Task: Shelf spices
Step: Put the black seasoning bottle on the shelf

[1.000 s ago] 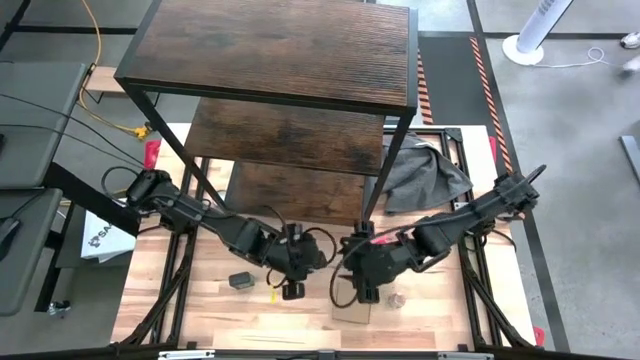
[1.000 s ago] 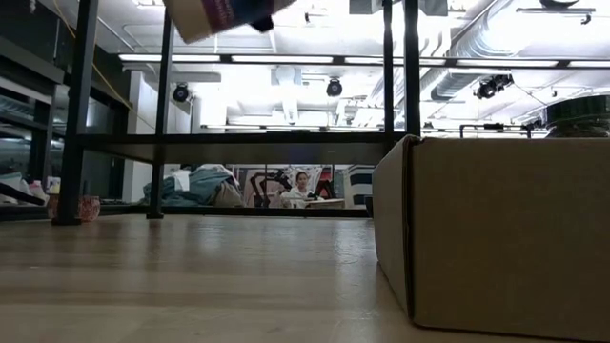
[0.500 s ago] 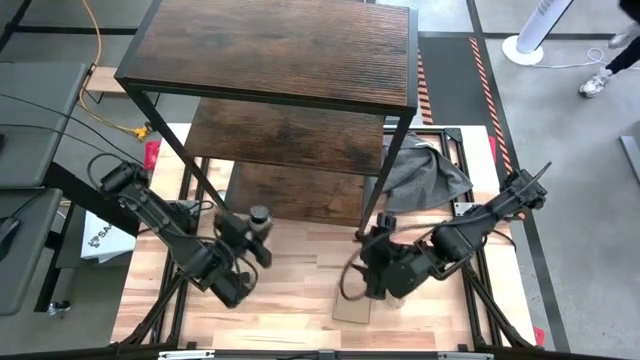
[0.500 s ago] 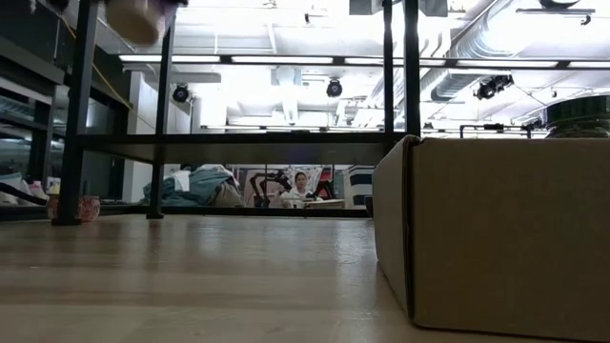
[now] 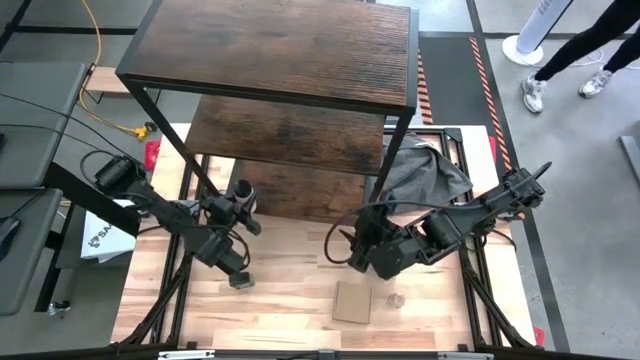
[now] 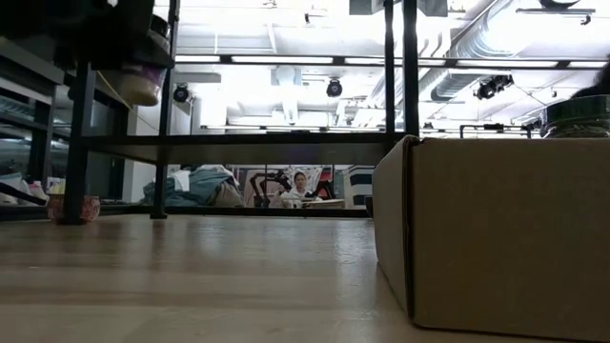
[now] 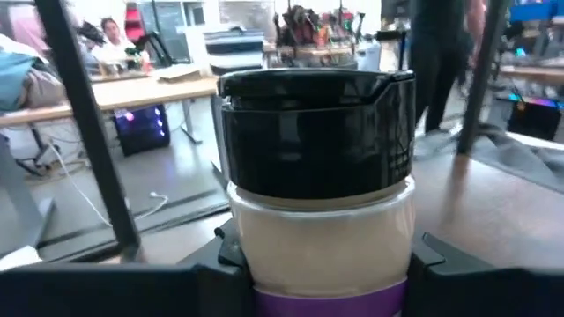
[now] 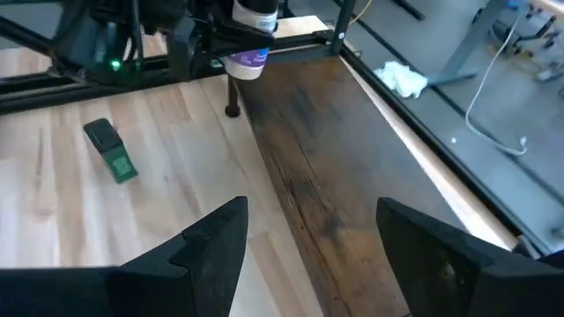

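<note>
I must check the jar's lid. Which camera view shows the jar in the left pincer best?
The left wrist view: the jar fills it, black lid closed. The right wrist view shows it small at the shelf edge; the high and low views give only a glimpse.

Grey floor [image 5: 580, 200], white fan [image 5: 535, 35], ceiling lights [image 6: 286, 59].

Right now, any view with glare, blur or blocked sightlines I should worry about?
Low view: bright ceiling lights wash out the background, and the cardboard box fills the right side, hiding the table behind it. Left wrist view: the spice jar held in the left gripper fills the frame, background soft. Right wrist view: evenly lit and clear, right gripper open over the shelf bottom board. High view: even light, no glare.
</note>
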Controlling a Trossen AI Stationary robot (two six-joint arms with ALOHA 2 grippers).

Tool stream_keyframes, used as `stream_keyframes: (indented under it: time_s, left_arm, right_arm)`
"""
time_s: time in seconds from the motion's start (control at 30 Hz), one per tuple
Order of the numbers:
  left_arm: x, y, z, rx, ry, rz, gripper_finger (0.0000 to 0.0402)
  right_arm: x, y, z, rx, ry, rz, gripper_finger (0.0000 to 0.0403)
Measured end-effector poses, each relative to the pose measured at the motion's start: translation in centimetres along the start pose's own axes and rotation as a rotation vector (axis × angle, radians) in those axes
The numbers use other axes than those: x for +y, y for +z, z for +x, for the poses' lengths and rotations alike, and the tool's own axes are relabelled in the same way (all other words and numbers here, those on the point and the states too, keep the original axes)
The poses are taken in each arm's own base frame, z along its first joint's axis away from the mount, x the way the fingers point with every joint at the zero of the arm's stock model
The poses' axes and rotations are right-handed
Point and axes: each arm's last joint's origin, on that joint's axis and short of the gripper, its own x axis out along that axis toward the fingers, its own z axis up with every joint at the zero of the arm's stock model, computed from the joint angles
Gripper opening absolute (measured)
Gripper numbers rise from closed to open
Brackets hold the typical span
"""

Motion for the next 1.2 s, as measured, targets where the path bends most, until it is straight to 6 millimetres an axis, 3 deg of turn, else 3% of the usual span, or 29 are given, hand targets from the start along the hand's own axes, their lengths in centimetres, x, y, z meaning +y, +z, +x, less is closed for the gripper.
stream_keyframes:
  time_s: [0.3, 0.6, 0.93, 1.2]
  left_arm:
    - [1.3, -3.4, 2.1, -0.03, 0.086, -0.008, 0.013]
    - [1.8, -3.9, 3.5, -0.05, 0.157, -0.006, 0.013]
    - [1.9, -3.9, 4.4, -0.048, 0.209, 0.0, 0.0307]
    - [1.9, -3.3, 4.3, -0.036, 0.209, 0.009, 0.0321]
  right_arm:
    - [-0.2, -0.1, 0.1, 0.01, -0.019, -0.066, 0.0248]
    - [-0.2, -0.1, 0.2, 0.005, -0.03, -0.085, 0.0248]
    - [-0.3, -0.1, 0.2, 0.008, -0.035, -0.094, 0.0248]
    - [-0.5, -0.1, 0.4, 0.015, -0.046, -0.119, 0.0248]
